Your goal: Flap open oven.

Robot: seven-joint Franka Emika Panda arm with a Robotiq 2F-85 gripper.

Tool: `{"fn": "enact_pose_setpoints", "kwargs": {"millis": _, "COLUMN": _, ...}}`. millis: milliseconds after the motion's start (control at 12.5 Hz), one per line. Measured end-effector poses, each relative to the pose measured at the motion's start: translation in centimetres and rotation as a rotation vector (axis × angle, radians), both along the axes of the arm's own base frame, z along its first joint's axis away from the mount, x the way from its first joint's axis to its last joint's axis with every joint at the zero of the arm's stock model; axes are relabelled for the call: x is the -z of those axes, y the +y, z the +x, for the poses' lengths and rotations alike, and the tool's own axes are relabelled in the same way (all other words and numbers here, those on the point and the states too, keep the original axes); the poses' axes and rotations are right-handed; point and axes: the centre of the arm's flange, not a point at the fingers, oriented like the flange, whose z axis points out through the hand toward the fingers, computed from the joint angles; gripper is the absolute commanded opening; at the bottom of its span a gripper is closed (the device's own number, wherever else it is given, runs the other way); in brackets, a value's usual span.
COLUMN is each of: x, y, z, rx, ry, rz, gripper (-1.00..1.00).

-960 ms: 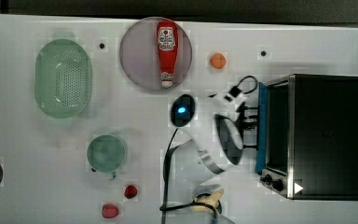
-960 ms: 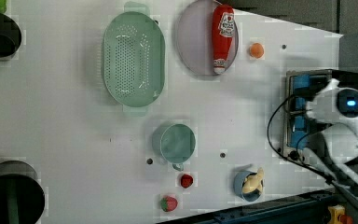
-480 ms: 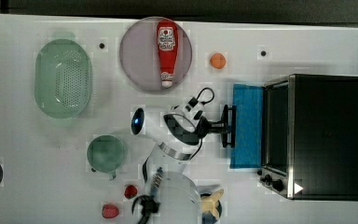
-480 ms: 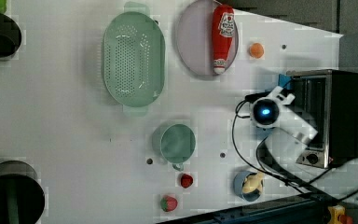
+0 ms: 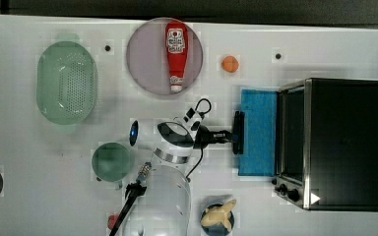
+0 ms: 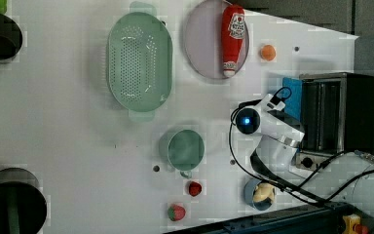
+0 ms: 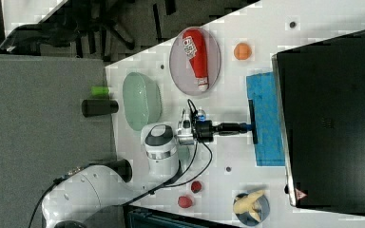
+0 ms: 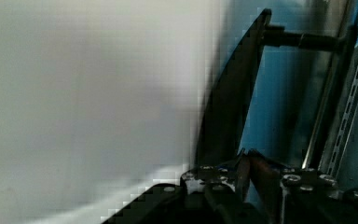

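Black sheet metal forms the body of the oven [image 5: 347,142], a box with a silver front frame and two black knobs at one corner of that frame. Its door [image 5: 258,132] lies folded down flat onto the white desk [image 5: 300,44], showing a blue surface, and the black handle bar [image 5: 237,132] runs along the door's free edge. The oven stands directly ahead of the claw [image 5: 231,133], at the top view's right.

The claw reaches level from the arm and is shut at the handle bar at about mid-length; the right view shows the same position [image 7: 247,126].

The left view shows the oven's open cavity [image 6: 327,114] with wire rack lines inside, which the top view presents only as a dark slot. The wrist view shows the handle bar [image 8: 233,107] close up, standing off the door on a round post, with blue door surface beyond it. The right view shows a small warning triangle [image 7: 300,194] on the oven's black top.

Behind the claw lies a red ketchup bottle [image 5: 176,55] on a round plate [image 5: 145,59]; its label writing cannot be read.
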Motion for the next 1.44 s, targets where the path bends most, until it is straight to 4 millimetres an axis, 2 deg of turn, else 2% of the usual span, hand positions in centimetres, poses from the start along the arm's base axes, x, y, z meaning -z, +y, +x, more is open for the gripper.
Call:
{"fn": "enact_pose_setpoints", "kwargs": {"millis": 320, "x": -0.5, "y": 0.2, "z": 0.5, "rx": 0.020, "ry": -0.036, "rz": -0.003, "gripper": -0.65}}
{"fn": "enact_pose_setpoints", "kwargs": {"millis": 400, "x": -1.1, "y": 0.4, "z": 0.8, "rx": 0.038, "ry": -0.052, "rz": 0.005, "gripper": -0.65}}
{"fn": "enact_pose_setpoints", "kwargs": {"millis": 560, "x": -3.8, "y": 1.2, "z": 2.0, "rx": 0.105, "ry": -0.123, "rz": 0.048, "gripper": -0.65}}
{"fn": "enact_pose_setpoints", "kwargs": {"millis": 640, "x": -6.1, "y": 1.8, "z": 2.8, "rx": 0.182, "ry": -0.178, "rz": 0.102, "gripper": -0.65}}
{"fn": "enact_pose_setpoints", "kwargs": {"millis": 800, "x": -12.9, "y": 3.0, "z": 5.1, "rx": 0.326, "ry": -0.311, "rz": 0.220, "gripper": -0.65}}
{"fn": "enact_pose_setpoints", "kwargs": {"millis": 880, "x": -17.1, "y": 3.3, "z": 6.1, "rx": 0.433, "ry": -0.387, "rz": 0.310, "gripper": -0.65}}
{"fn": "enact_pose_setpoints", "kwargs": {"millis": 960, "x": -22.1, "y": 3.5, "z": 7.1, "rx": 0.535, "ry": -0.472, "rz": 0.413, "gripper": -0.65}}
{"fn": "enact_pose_setpoints", "kwargs": {"millis": 1120, "x": -32.8, "y": 2.4, "z": 7.8, "rx": 0.707, "ry": -0.627, "rz": 0.606, "gripper": -0.65}}
{"fn": "enact_pose_setpoints", "kwargs": {"millis": 1280, "x": -42.4, "y": 0.2, "z": 6.6, "rx": 0.880, "ry": -0.737, "rz": 0.818, "gripper": -0.65}}
{"fn": "enact_pose_setpoints", "kwargs": {"millis": 1360, "x": -46.2, "y": -1.6, "z": 5.2, "rx": 0.934, "ry": -0.762, "rz": 0.862, "gripper": -0.65}}
{"fn": "enact_pose_setpoints", "kwargs": {"millis": 1440, "x": -49.2, "y": -3.5, "z": 3.9, "rx": 0.975, "ry": -0.790, "rz": 0.905, "gripper": -0.65}}
